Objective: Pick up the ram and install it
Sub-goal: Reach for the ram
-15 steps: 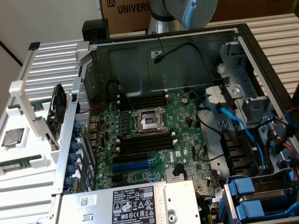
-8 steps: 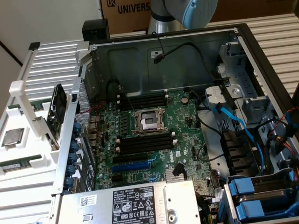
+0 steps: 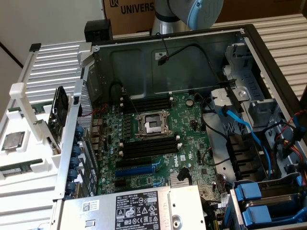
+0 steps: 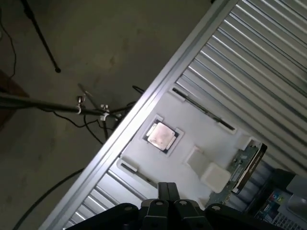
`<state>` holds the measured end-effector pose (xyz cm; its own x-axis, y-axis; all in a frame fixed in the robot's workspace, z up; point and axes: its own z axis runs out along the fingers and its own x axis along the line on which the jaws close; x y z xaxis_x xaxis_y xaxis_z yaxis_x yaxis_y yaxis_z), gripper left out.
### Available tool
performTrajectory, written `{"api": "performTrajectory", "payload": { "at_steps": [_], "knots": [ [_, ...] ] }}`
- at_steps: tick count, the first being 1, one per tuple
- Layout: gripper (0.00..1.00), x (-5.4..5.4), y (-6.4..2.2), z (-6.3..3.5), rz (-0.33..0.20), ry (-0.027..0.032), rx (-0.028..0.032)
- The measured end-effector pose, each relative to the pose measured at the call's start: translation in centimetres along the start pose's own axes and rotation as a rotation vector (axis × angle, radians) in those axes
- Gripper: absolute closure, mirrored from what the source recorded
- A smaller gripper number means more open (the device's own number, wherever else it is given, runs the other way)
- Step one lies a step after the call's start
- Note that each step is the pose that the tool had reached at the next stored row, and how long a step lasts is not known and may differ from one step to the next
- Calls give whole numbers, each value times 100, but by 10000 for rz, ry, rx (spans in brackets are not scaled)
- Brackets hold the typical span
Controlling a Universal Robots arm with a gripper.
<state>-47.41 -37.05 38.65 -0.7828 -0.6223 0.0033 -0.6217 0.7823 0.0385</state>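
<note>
Green board, cropped by the exterior view's left edge, was all that showed of the ram [image 3: 15,168]. It stood on its long edge in a slot of the white holder [image 3: 21,93], outside the computer case [image 3: 268,62]. In the wrist view, two thin dark strips in that holder were too edge-on to identify. The arm [image 3: 199,12] was cut off at the top of the exterior view, its grey-blue joint behind the case's far wall. The pincer [image 4: 167,186] hung over the holder's edge, black fingers [image 4: 162,191] pressed together, gripping nothing. The holder also carried a silver-topped processor [image 4: 162,135] in a square pocket and a black-covered circuit card standing on edge. Inside the case, black memory slots [image 3: 146,103] flanked the motherboard's socket [image 3: 152,125].
</note>
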Motion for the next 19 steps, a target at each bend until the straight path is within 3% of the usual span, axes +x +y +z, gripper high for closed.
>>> {"api": "performTrajectory", "payload": {
  "at_steps": [8, 9, 19],
  "knots": [
    [89, 0, 0, 0, -1460, 56, 5],
    [89, 0, 0, 1, -1999, 77, 7],
    [89, 0, 0, 2, -3828, 148, 13]
  ]
}}
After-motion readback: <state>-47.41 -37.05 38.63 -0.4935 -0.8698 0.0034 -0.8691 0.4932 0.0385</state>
